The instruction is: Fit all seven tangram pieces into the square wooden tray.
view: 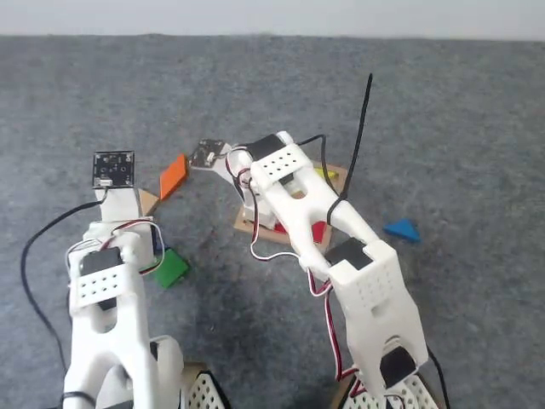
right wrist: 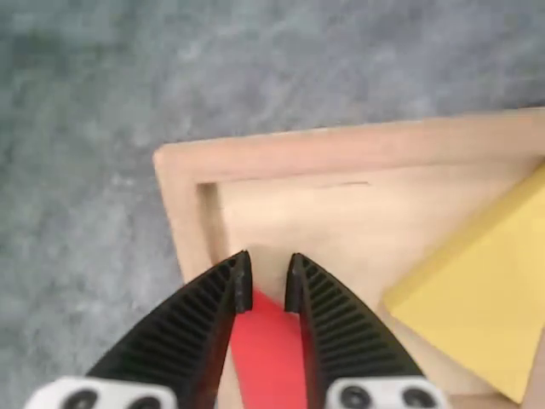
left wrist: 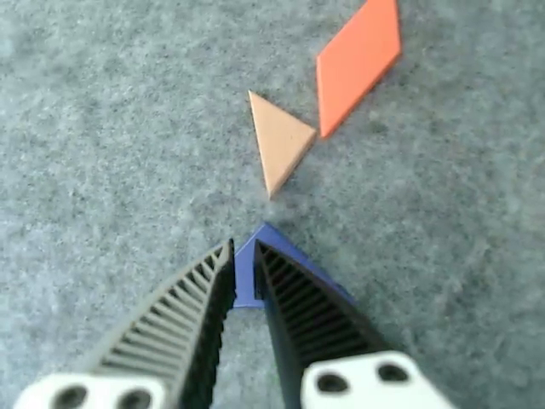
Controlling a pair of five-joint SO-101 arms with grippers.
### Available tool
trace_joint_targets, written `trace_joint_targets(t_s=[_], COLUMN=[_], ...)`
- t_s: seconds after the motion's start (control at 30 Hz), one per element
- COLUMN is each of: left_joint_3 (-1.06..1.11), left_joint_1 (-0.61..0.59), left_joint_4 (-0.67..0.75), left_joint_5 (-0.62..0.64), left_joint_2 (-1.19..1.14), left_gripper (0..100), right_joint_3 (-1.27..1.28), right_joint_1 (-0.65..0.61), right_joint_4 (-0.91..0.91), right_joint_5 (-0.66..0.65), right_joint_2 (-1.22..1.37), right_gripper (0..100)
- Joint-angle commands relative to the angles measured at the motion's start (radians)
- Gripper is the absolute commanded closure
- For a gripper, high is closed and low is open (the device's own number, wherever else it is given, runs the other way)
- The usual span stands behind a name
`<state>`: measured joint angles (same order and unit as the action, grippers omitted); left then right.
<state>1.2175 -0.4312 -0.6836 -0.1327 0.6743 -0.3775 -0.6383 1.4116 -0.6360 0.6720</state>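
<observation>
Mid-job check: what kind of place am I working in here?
Probably an indoor robot test bench: a grey carpet-like cover, a plain wall behind, and a wooden puzzle tray with an orange piece loose nearby.

Tray (right wrist: pixel 281 149) corner open, yellow piece (right wrist: pixel 477 307) crowding one side.

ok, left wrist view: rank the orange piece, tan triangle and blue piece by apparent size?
1. orange piece
2. tan triangle
Unranked: blue piece, mostly hidden between the jaws and nearer the camera.
</observation>
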Motion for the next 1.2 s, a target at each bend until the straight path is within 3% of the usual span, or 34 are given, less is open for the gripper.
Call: trace_joint_targets(t_s=[0.0, 0.27, 0.37, 0.53, 0.8, 0.97, 1.17], left_joint_3=[-0.012, -0.012, -0.008, -0.005, -0.058, -0.294, -0.383], left_joint_1=[0.000, 0.002, 0.017, 0.077, 0.373, 0.477, 0.609], left_joint_4=[0.020, 0.020, 0.020, 0.018, -0.031, -0.183, -0.126], left_joint_5=[0.009, 0.009, 0.006, 0.003, 0.009, 0.103, 0.181], left_joint_2=[0.043, 0.043, 0.043, 0.041, 0.015, -0.198, -0.450], left_gripper=[96, 96, 96, 96, 96, 96, 96], right_joint_3=[-0.017, -0.017, -0.014, -0.012, 0.084, 0.304, 0.664], right_joint_1=[0.039, 0.174, 0.217, 0.274, 0.386, 0.415, 0.409], right_joint_4=[0.071, 0.160, 0.168, 0.239, 0.263, 0.177, -0.128], right_joint_5=[-0.061, -0.163, -0.167, -0.192, -0.115, -0.110, 0.029], right_joint_2=[-0.016, -0.038, -0.104, -0.245, -0.400, -0.610, -0.763], right_gripper=[92.4, 93.8, 99.4, 98.3, 99.0, 99.1, 99.1])
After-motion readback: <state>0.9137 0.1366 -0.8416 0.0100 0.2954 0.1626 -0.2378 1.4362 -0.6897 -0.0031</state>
